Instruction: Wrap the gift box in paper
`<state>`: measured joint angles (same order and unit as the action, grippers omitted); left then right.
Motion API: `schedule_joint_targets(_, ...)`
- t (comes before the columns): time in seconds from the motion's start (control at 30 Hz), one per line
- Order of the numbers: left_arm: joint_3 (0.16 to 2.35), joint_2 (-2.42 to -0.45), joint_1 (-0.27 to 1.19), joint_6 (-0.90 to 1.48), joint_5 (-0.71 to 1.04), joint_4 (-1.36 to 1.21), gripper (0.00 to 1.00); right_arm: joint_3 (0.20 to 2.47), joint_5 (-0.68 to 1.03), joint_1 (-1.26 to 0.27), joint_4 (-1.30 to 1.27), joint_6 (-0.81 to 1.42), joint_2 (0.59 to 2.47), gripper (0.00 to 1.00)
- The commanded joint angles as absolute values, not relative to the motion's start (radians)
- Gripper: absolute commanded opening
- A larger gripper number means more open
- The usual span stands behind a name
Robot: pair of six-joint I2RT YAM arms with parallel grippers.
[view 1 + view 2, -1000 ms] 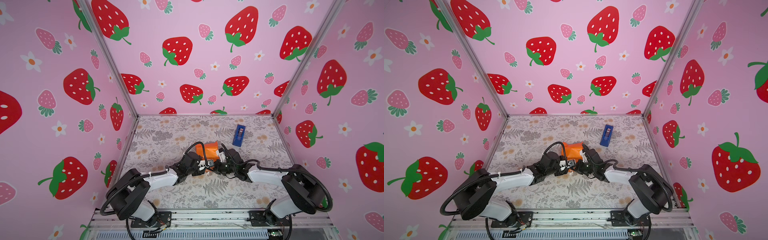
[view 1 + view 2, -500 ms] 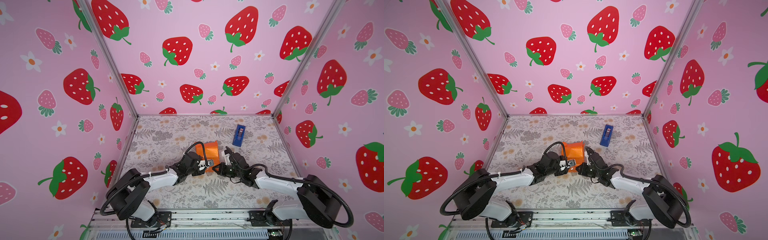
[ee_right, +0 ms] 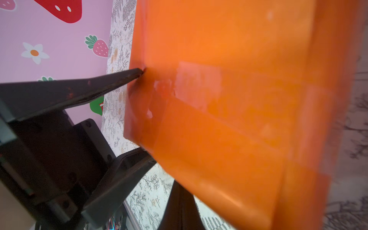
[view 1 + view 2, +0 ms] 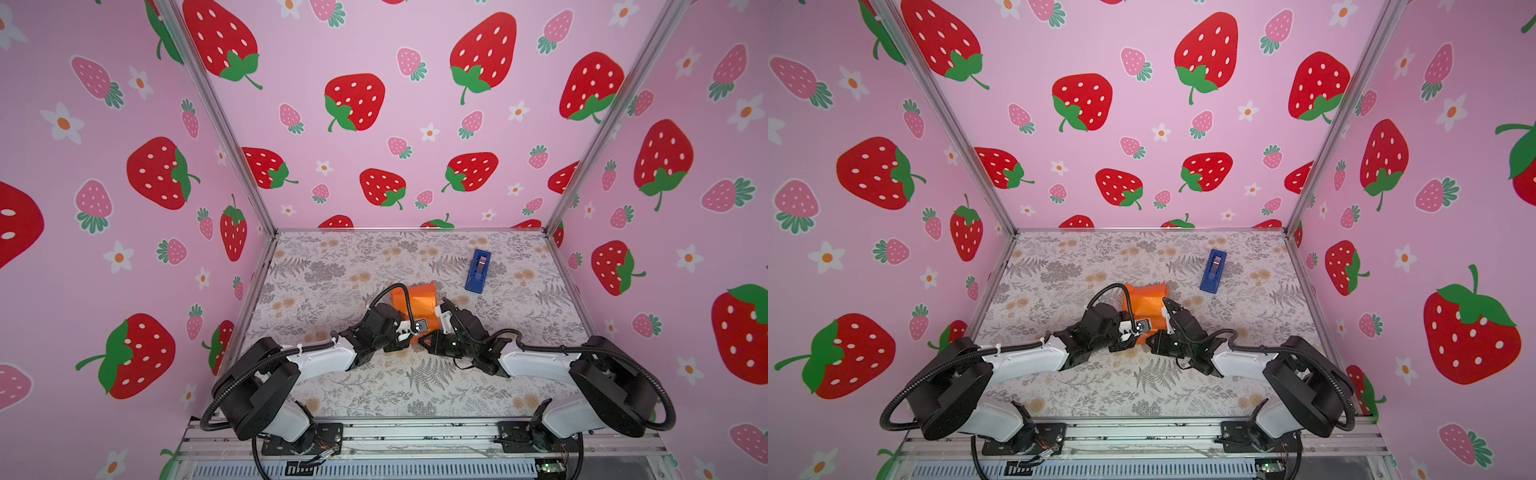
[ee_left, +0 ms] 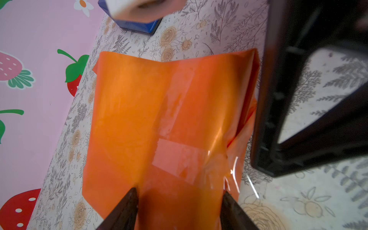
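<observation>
Paper (image 5: 159, 109) between spread left fingers (image 5: 123, 211), seemingly gripped; right fingers (image 3: 179, 211) pressed together just beside it.

Bundled orange paper (image 4: 420, 300) lies between left claw (image 4: 409, 330) and right claw (image 4: 423, 341).

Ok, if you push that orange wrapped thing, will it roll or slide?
Probably slide: the paper folds around flat, boxy sides. Its glossy shine suggests it is slippery. The loose far end sticks out unsupported, so it would likely crumple.
</observation>
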<state>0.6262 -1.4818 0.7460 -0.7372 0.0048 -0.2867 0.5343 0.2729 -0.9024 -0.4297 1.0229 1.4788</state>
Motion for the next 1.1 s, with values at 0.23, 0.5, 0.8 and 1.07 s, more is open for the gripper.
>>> schedule_joint_targets(0.23,0.647,-1.495,0.742,-0.748,0.026,-0.207,0.64,0.583,0.191,-0.917,-0.471,1.015,1.55,0.0)
schedule_joint_targets(0.5,0.649,-1.487,0.74,-0.75,0.026,-0.198,0.64,0.578,0.116,-0.921,-0.426,1.034,1.565,0.0)
schedule_joint_targets(0.8,0.653,-1.486,0.741,-0.751,0.029,-0.196,0.64,0.535,0.098,-0.959,-0.502,0.985,1.479,0.0)
schedule_joint_targets(1.07,0.65,-1.477,0.738,-0.75,0.031,-0.194,0.64,0.558,0.085,-0.959,-0.519,0.986,1.565,0.0)
